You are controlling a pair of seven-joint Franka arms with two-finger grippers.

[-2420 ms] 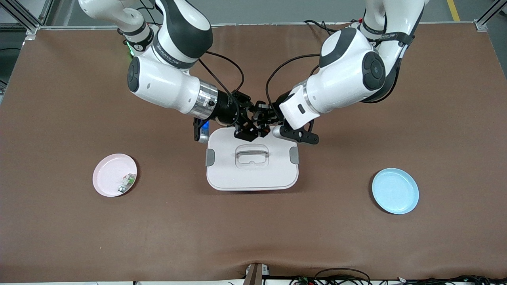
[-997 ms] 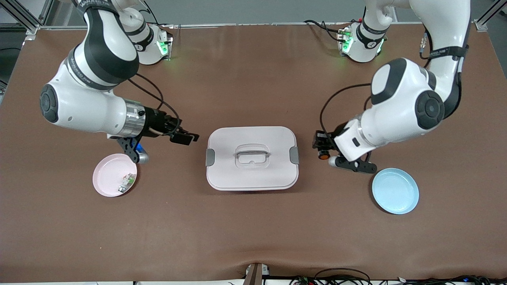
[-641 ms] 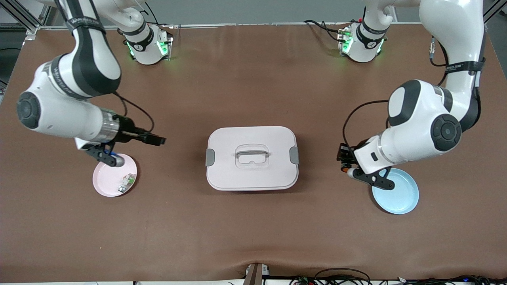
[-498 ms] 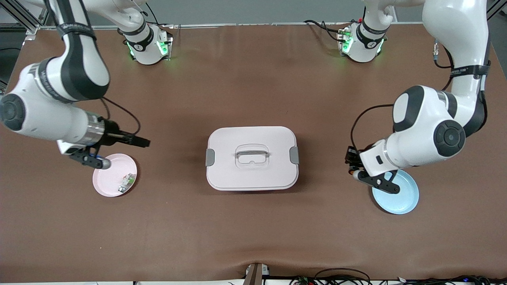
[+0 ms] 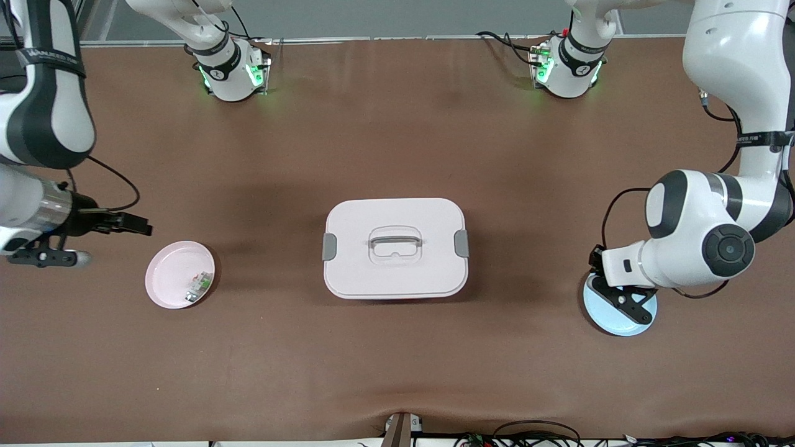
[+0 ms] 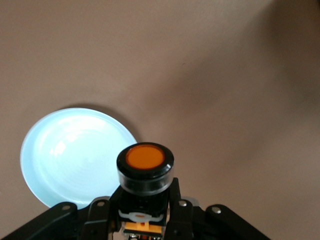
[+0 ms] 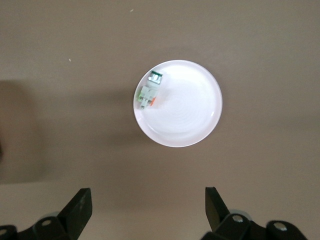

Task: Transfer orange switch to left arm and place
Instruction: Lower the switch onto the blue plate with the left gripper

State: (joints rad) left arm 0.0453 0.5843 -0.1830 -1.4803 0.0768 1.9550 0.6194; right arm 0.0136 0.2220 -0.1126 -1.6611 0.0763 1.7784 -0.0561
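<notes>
Carrying the orange switch [image 6: 145,167] clamped between its fingers, the left gripper [image 6: 145,210] hangs beside the blue plate [image 6: 70,155] at the left arm's end of the table, so the delivery step looks nearly finished. Next it needs to centre over the plate, lower and release (gently, since the part could roll). The right gripper [image 7: 145,210] is moving away, spread wide near the pink plate [image 7: 185,107], well clear of the box [image 5: 395,248] on the brown table [image 5: 397,360]
</notes>
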